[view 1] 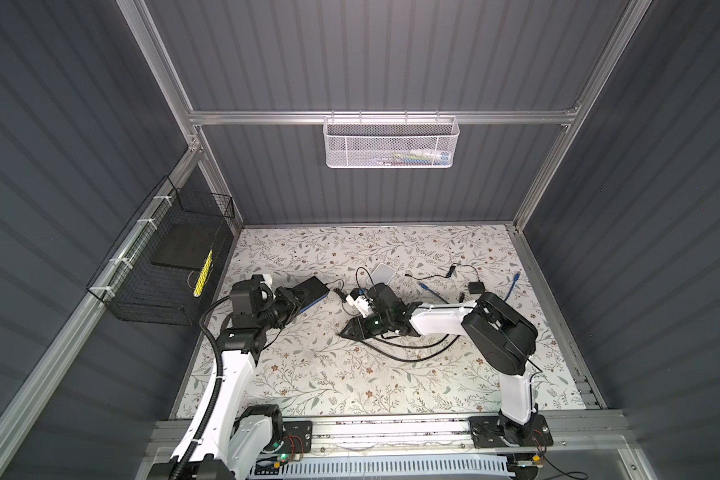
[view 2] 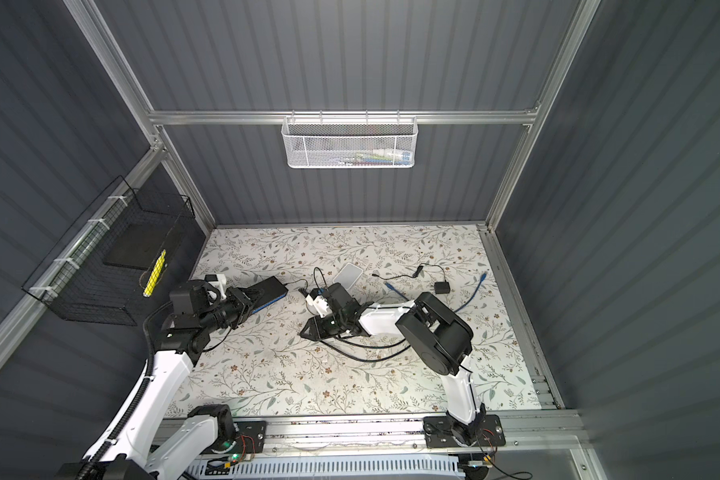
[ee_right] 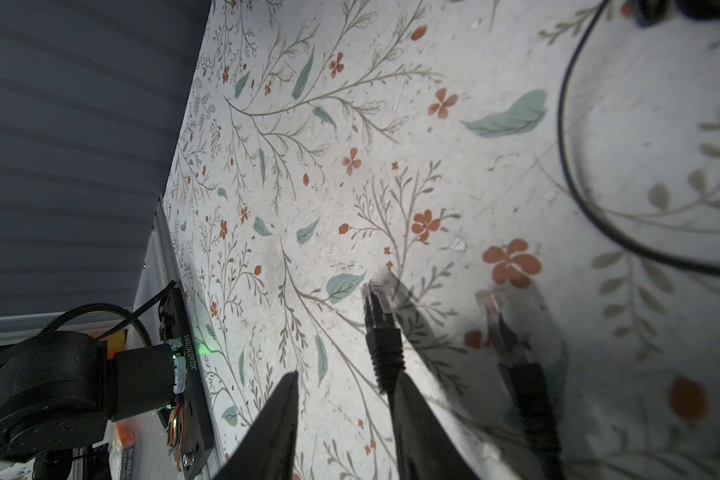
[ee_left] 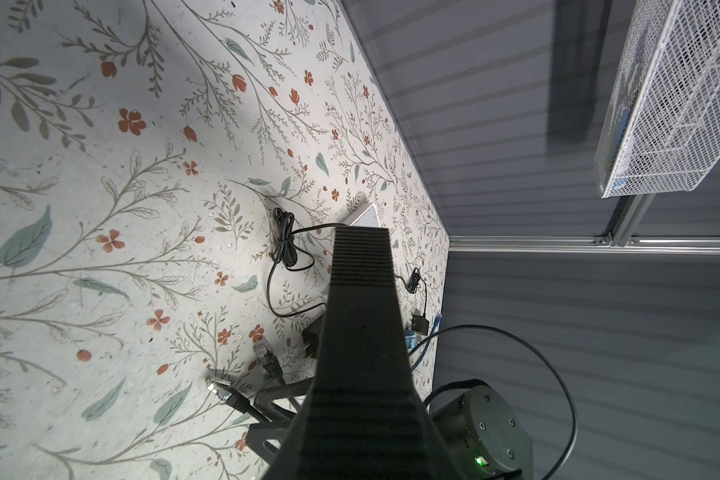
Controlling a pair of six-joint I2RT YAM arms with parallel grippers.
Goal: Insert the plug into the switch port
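In both top views my left gripper (view 1: pixel 298 300) (view 2: pixel 252 302) is shut on the black switch (view 1: pixel 314 288) (view 2: pixel 273 286), holding it above the table at the left with its blue-edged face turned sideways. In the left wrist view the switch (ee_left: pixel 362 332) is a dark ribbed slab that hides the fingers. My right gripper (view 1: pixel 342 333) (ee_right: pixel 344 380) is low over the table's middle, open, with bare table between its fingers. A black plug (ee_right: pixel 381 328) (ee_left: pixel 221 390) with a clear tip lies just past one fingertip (ee_right: pixel 404 390). A second black plug (ee_right: pixel 512 332) (ee_left: pixel 267 357) lies beside it. The switch port is hidden.
Black cable loops (view 1: pixel 412 349) trail under the right arm. A white box (view 1: pixel 382 273), a black adapter (view 1: pixel 476 287) and blue cables (view 1: pixel 431 291) lie behind the grippers. A black wire basket (view 1: pixel 163 270) hangs on the left wall, a white mesh basket (view 1: pixel 391 141) on the back wall.
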